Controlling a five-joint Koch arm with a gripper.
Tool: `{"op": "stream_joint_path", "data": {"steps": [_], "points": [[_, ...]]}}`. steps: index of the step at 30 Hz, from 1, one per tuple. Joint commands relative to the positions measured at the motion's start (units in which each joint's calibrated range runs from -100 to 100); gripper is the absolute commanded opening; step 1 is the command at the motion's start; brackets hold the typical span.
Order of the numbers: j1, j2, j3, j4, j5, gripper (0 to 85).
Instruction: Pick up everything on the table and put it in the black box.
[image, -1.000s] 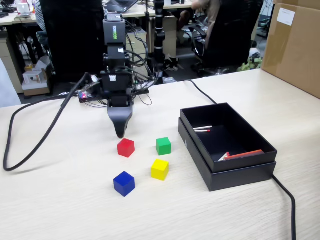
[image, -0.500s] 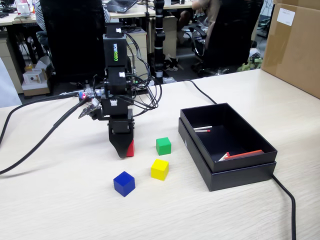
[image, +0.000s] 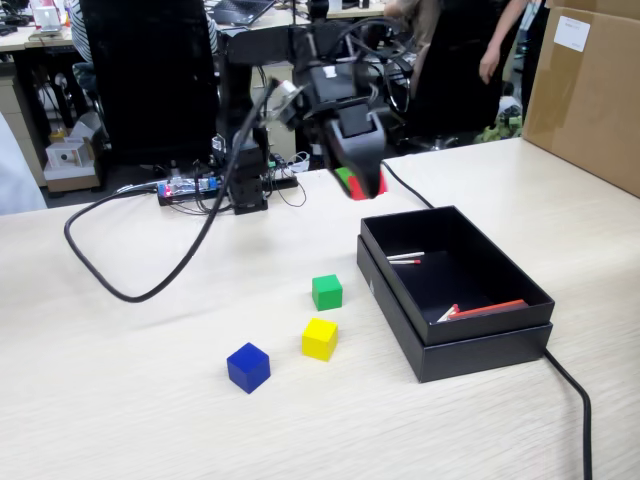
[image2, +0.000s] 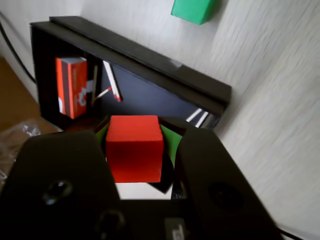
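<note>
The pincer (image2: 135, 150) pinches the red cube (image2: 134, 147) in the air near the black box's (image: 480, 345) far left corner; next it should move over the box and release.

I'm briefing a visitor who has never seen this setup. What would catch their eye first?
The gripper, raised beside the black box's far corner, clamps a red cube that sits near the middle of the wrist view. Next, the green cube, yellow cube and blue cube on the pale table, left of the box in the fixed view.
</note>
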Motion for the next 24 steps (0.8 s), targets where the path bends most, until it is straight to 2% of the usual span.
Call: {"op": "stream_joint_path", "data": {"steps": [1,13,14,15,17,20,24], "points": [[2.0,9.4,9.3,0.2,0.9,8.4],[4.2,41.6,28.2,-2.4,3.2,9.0],[4.3,43.0,28.7,-2.4,3.3,12.0],[4.4,46.1,28.7,-2.6,3.3,18.6],[4.4,47.0,28.7,-3.2,3.3,24.7],[4.2,46.0,28.3,-3.9,3.2,28.2],[3.9,38.4,26.7,-4.9,3.1,39.5]]}}
